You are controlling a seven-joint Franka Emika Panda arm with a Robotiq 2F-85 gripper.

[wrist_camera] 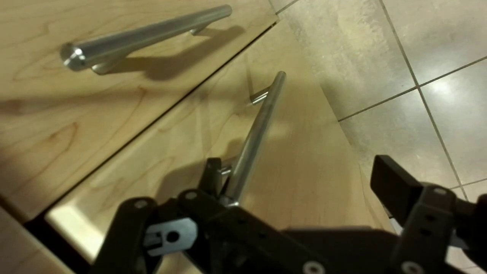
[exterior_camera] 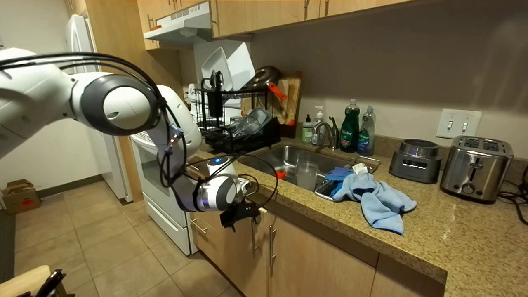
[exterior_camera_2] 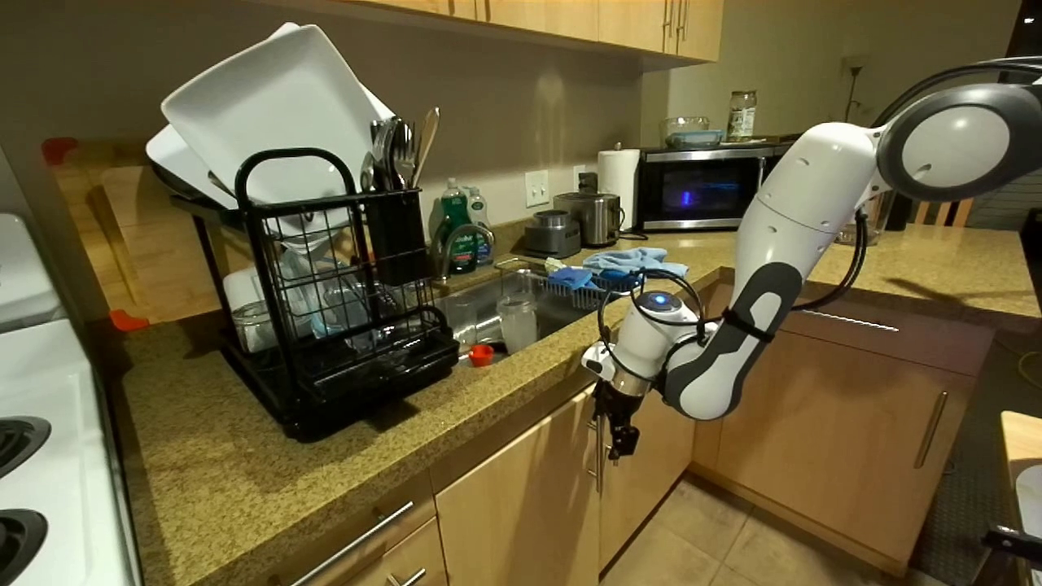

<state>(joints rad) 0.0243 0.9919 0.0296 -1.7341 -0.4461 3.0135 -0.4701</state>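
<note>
The cabinet handle (wrist_camera: 255, 139), a slim metal bar, is mounted on a pale wooden door (wrist_camera: 300, 194) beneath the kitchen worktop (exterior_camera: 474, 237), in front of and lower than the sink. The tool (wrist_camera: 296, 167) is released, its two fingers spread wide. In the wrist view the bar's near end sits within that gap, just beside the finger on the left; whether the two touch cannot be told. Across a dark seam, to the left in that view, a second handle (wrist_camera: 146, 40) is fixed to the neighbouring door (wrist_camera: 45, 80). Tiled floor (wrist_camera: 380, 110) lies to the right.

Above, in both exterior views, the metal sink (exterior_camera: 288, 156) has a cloudy clear cup (exterior_camera: 307, 175) and a small red piece (exterior_camera_2: 481, 355) in it. A light-blue cloth (exterior_camera: 377, 202) is bunched at its right, with a grey appliance (exterior_camera: 414, 165) and a steel toaster (exterior_camera: 476, 169) farther right. At the far side, a green soap bottle (exterior_camera: 350, 130) stands near the faucet (exterior_camera: 332, 134). To the left, a black dish rack (exterior_camera_2: 358, 391) carries white plates (exterior_camera_2: 269, 114).
</note>
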